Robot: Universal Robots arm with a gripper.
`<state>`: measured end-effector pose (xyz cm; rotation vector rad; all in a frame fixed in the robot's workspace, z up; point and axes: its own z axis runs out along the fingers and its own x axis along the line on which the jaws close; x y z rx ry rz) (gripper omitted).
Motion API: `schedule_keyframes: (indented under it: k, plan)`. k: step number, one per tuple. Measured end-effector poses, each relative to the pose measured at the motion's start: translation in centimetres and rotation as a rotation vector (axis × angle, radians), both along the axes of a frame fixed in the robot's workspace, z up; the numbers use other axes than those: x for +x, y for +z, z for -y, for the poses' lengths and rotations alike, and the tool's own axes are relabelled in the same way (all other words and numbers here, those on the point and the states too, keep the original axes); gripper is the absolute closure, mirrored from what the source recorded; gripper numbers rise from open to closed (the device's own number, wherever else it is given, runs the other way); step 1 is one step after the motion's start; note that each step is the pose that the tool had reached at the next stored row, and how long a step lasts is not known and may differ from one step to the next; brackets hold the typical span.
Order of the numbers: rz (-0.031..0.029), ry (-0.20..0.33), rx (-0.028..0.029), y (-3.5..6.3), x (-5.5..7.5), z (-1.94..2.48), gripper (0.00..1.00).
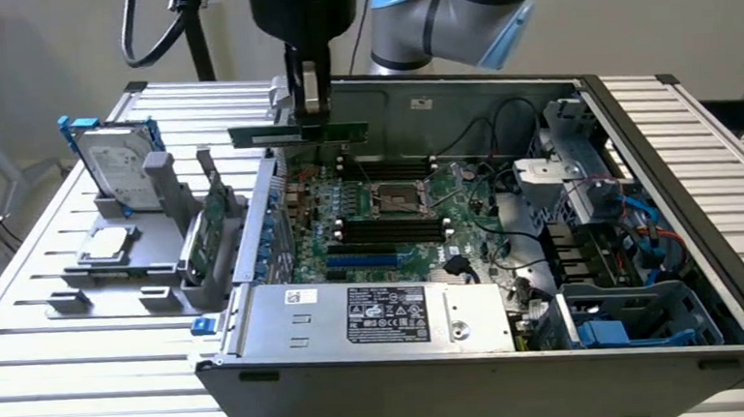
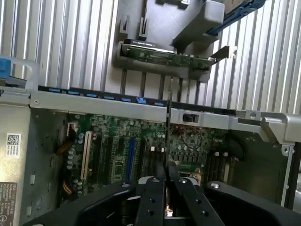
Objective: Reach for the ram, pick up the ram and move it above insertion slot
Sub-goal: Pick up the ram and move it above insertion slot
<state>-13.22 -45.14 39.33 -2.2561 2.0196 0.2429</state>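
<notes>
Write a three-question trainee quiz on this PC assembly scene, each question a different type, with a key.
1. True or false: the gripper holds the ram in the air over the open computer case.
2. Where does the hard drive stand? A) in the grey holder outside the case B) on the motherboard C) on the power supply
3. Fill in: in the wrist view the ram appears edge-on as a thin ____ line above the motherboard.

Key: 1 true; 2 A; 3 vertical

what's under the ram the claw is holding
The ram, pinched in the claw, hangs over the open computer case. Below it lies the motherboard with its dark memory slots. The ram's edge hides a thin strip.
</notes>
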Motion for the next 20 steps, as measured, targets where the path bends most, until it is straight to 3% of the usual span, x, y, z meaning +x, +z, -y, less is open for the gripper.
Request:
schedule_keyframes:
  k: [10,20]
  plan:
    - [-0.0001,0.000,-0.0141,-0.92,3.4,-2.91,0.86]
    - [0.0000,0.000,-0.0224,-1.68,6.9,-4.59,0.86]
